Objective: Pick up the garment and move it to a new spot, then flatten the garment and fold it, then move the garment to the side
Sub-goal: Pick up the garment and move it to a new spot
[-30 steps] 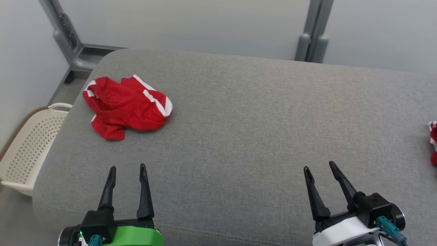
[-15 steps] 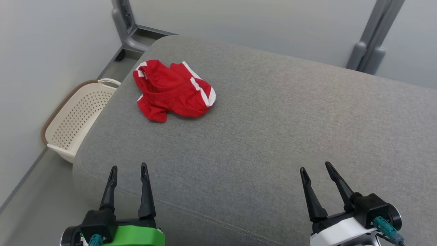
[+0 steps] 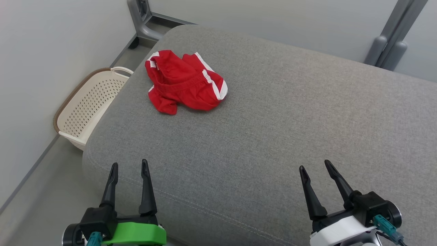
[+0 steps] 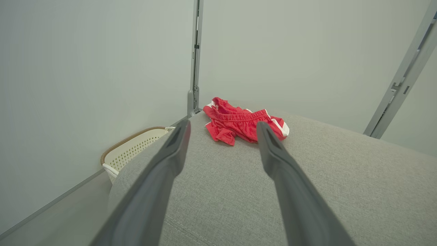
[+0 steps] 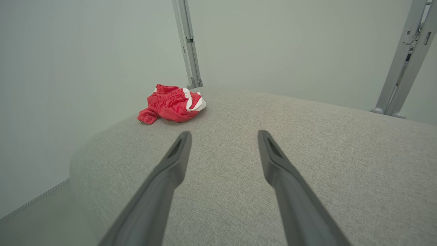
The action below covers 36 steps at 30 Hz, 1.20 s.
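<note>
Grey woven upholstery covers the wide padded surface (image 3: pixel 273 119) before us, with pale walls (image 3: pixel 51 51) close behind it and at our left, and grey metal posts (image 3: pixel 392 37) rising at the far side. We see the garment (image 3: pixel 184 83), red with white stripes, lying crumpled in a heap near the far left corner of the padding, its elastic band bunched and one loose end poking toward us. Down on the floor (image 3: pixel 34 191) at the left, just beside the padded edge, sits a cream basket (image 3: pixel 85 106) with small holes in its wall and a brown rim. Our left gripper (image 3: pixel 129 163) hangs over the near left edge of the padding, its two dark fingers spread wide with nothing between them. The garment lies well ahead of it; from that wrist we see it framed between the fingertips. Our right gripper (image 3: pixel 314 165) hovers over the near right part of the padding, fingers likewise wide apart and holding nothing, the garment far off to its left.
</note>
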Tool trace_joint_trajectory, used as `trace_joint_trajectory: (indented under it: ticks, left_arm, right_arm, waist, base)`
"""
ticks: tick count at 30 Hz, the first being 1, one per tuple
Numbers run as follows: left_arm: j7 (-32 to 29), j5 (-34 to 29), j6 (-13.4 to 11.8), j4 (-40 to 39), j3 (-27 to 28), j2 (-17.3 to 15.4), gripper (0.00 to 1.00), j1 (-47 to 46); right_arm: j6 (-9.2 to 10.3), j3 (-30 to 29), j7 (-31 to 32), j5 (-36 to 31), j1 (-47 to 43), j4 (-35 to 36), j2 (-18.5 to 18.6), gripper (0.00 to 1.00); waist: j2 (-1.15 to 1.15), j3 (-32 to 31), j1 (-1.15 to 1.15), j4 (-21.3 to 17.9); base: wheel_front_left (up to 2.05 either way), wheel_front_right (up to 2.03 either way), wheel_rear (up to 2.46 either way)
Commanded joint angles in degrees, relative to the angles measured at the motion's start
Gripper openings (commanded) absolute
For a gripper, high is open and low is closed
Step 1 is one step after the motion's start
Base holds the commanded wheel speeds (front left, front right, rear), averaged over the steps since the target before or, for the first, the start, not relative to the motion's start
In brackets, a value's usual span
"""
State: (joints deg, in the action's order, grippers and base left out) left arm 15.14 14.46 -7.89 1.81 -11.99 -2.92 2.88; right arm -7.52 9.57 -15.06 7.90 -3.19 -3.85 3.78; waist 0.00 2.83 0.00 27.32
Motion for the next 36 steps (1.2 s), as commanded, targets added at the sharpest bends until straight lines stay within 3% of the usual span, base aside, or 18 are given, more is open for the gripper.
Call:
trace_joint_trajectory:
  ticks: [1,19,28,35,36]
  left_arm:
    - [0.0,0.4,-0.3,-0.3,-0.1,0.0,1.00,-0.9]
    - [0.0,8.6,-2.5,-2.1,-2.8,0.0,1.00,-9.4]
    - [0.0,16.1,0.5,2.6,0.8,0.0,1.00,-22.1]
    - [0.0,21.1,3.7,13.8,3.1,0.0,1.00,-33.8]
    - [0.0,21.9,4.8,18.9,3.3,0.0,1.00,-38.1]
  right_arm:
    - [0.07,-0.2,-0.2,0.3,0.6,0.1,0.5,1.00]
    - [0.07,-2.0,-0.2,-1.8,5.5,2.1,5.4,1.00]
    - [0.07,-2.4,-0.2,-2.6,9.9,3.1,7.8,1.00]
    - [0.07,-1.5,-0.2,-2.9,13.2,3.6,9.4,1.00]
    - [0.07,-1.3,-0.2,-2.8,14.4,3.8,9.7,1.00]
  waist:
    - [0.00,0.7,0.00,-0.4]
    - [0.00,13.7,0.00,-1.8]
    - [0.00,19.9,0.00,-3.4]
    - [0.00,25.0,0.00,-5.6]
    - [0.00,26.5,0.00,-6.5]
  base:
    - [0.00,0.00,0.00]
    - [0.00,0.00,0.00]
    - [0.00,0.00,0.00]
    - [0.00,0.00,0.00]
    - [0.00,0.00,0.00]
